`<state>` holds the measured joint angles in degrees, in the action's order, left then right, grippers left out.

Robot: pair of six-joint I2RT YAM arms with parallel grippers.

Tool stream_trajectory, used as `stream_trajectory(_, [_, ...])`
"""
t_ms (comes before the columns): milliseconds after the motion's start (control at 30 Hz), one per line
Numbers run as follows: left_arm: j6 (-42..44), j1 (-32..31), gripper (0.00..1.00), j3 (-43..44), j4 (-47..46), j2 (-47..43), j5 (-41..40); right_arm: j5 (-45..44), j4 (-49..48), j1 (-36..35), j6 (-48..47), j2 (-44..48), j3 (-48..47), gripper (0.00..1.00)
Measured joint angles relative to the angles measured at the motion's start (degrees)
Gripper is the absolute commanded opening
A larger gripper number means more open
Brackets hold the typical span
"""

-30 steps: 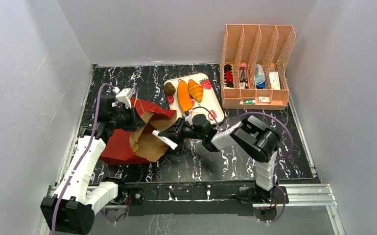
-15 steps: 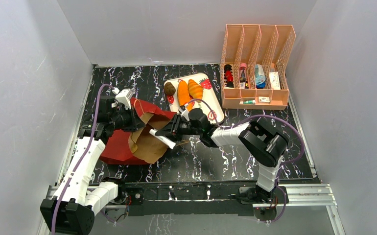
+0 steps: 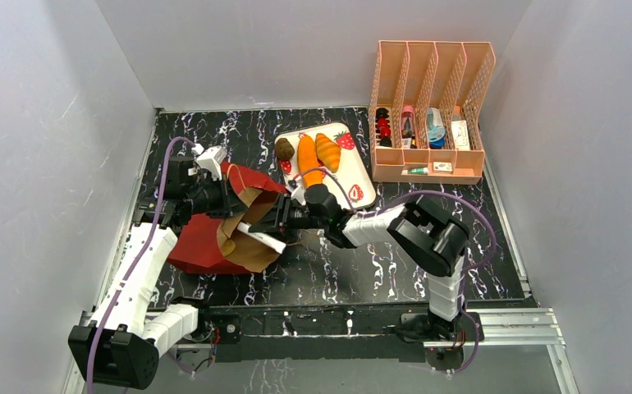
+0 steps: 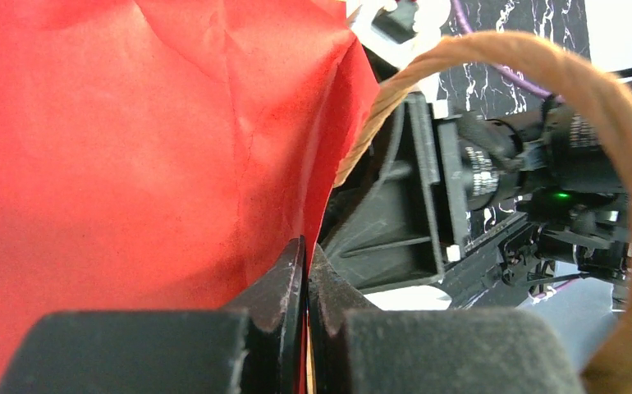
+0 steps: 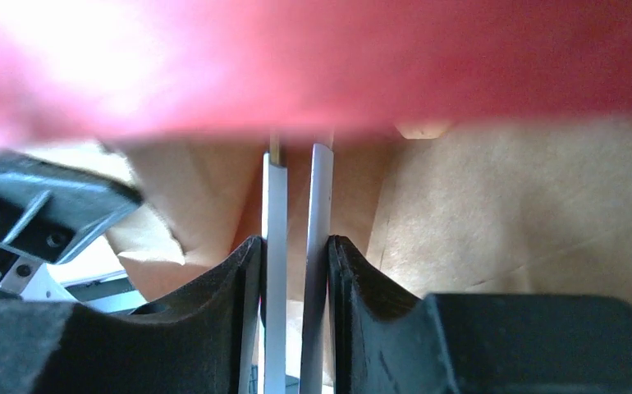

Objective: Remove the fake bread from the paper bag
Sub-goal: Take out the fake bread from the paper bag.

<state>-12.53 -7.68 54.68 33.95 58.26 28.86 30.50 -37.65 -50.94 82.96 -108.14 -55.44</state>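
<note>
Three fake bread pieces lie on one tray

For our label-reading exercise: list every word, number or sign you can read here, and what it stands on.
No text can be read.
The items in the pink organizer may carry labels, too small to read.
The paper bag and the strawberry-print tray show no words.

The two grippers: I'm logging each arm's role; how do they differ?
The left gripper is shut on the red edge of the paper bag; the right gripper is partly open around the tongs. The left gripper sits at the bag's far-left side; the right gripper reaches in from the right, tongs inside the bag's mouth. Only the left is shut.
</note>
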Motion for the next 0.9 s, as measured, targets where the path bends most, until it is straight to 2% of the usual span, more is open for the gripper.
stream_trajectory(367, [0.00,0.00,0.00,0.00,0.94,0.00,1.31,1.40,-9.68,-0.83,9.27,-6.25,0.17,0.37])
stream_trajectory(667, [0.37,0.00,0.00,0.22,1.11,0.02,1.99,1.40,-12.57,-1.14,13.25,-6.51,0.72,0.39])
stream_trajectory(900, [0.92,0.00,0.00,0.85,1.90,0.09,2.05,1.62,-12.26,-1.84,12.66,-6.47,1.62,0.39])
